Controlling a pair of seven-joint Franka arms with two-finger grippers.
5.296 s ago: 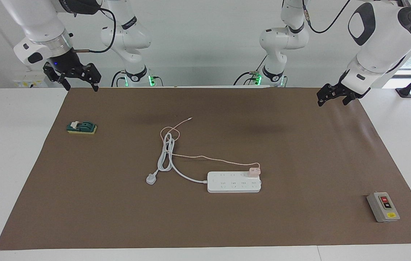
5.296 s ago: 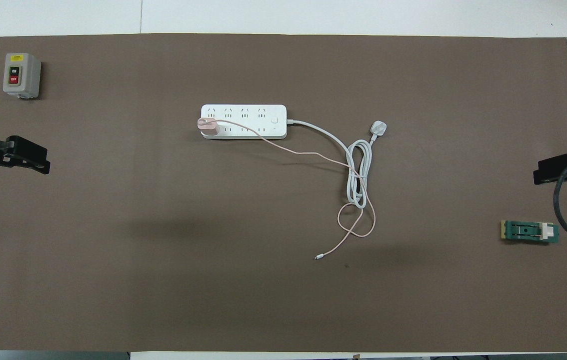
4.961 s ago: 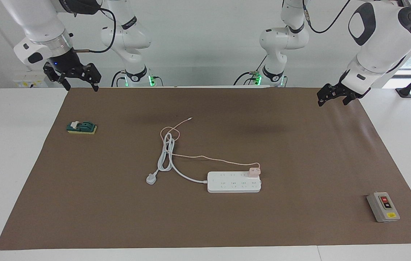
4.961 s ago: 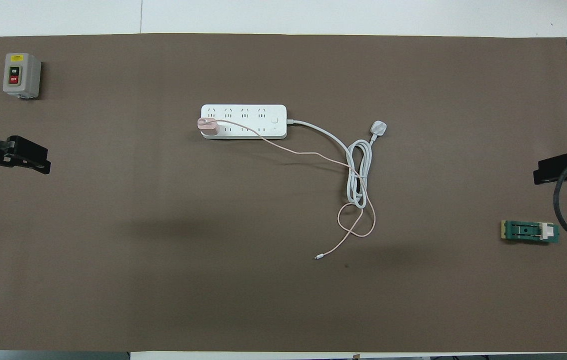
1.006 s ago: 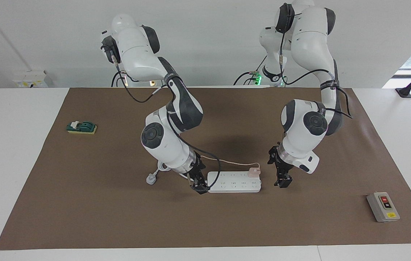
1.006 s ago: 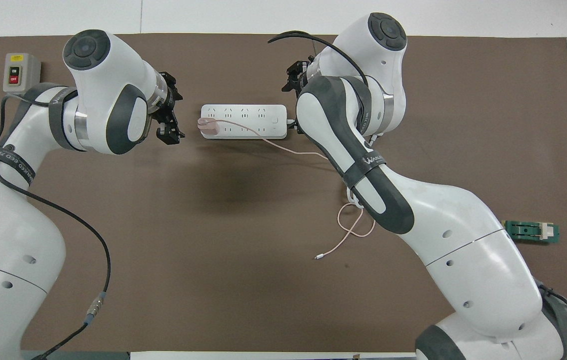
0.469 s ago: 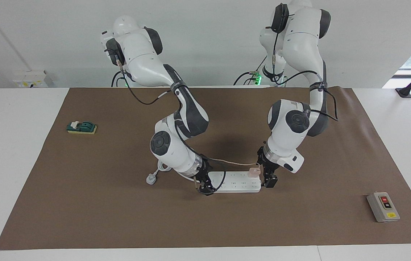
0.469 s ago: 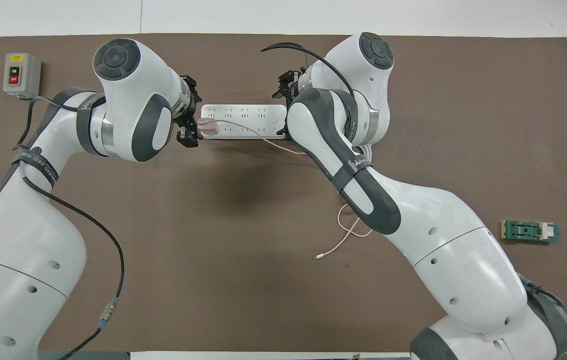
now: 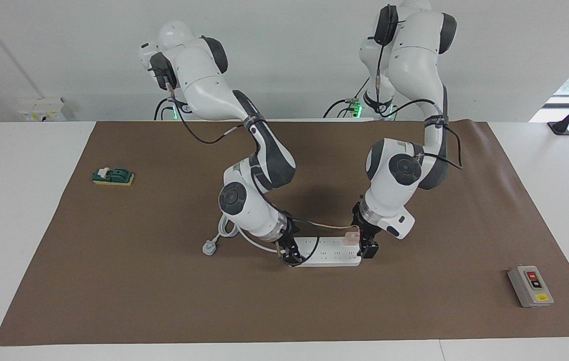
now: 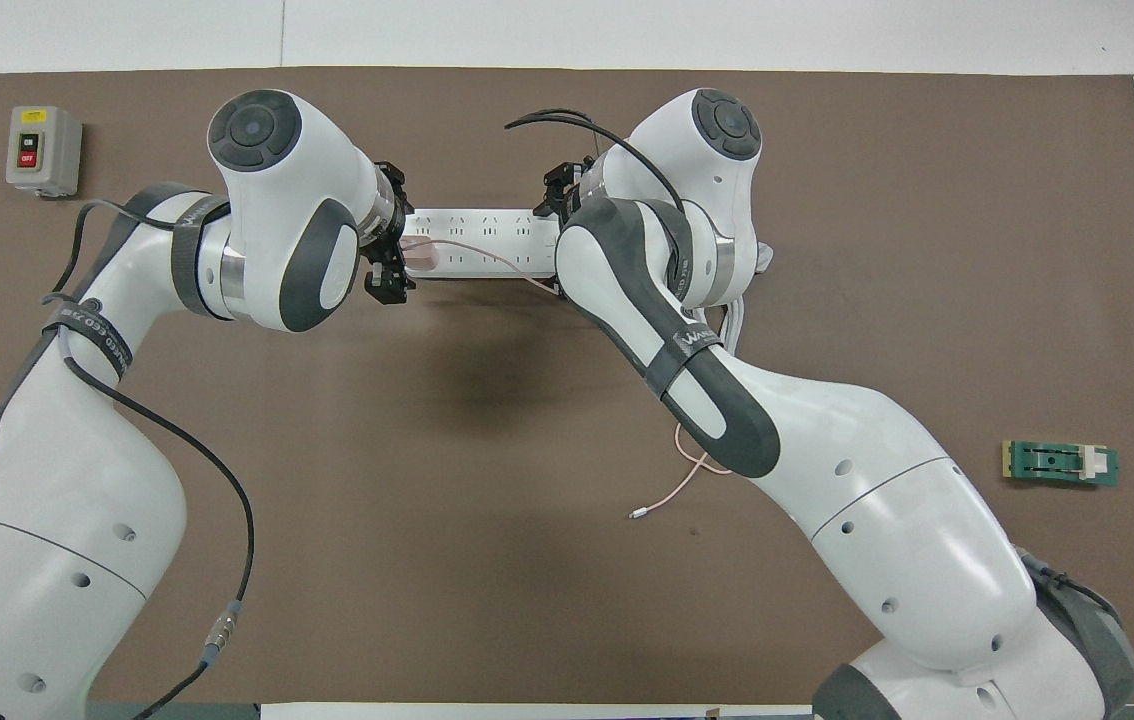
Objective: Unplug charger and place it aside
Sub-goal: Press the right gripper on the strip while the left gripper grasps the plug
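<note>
Pink charger [image 9: 350, 239] sits plugged into the white power strip [image 9: 327, 257] at its left-arm end. Left gripper [image 9: 368, 246] brackets it, jaws spread; right gripper [image 9: 289, 255] braces the other end, jaws unclear. Light, rigid: pinch its sides.

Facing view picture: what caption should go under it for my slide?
Two robot arms close in on a power strip: left gripper open beside the plugged-in pink charger, right gripper at its cord end.

Switch box [image 10: 44, 150], worktop corner at the left arm's end, farthest from the robots: black button reads "ON", red button below it "OFF"; yellow label above them too small to read. Right arm's dark forearm band [image 10: 684, 345]: white lettering, partly legible. Left arm's band [image 10: 87, 330]: illegible.
</note>
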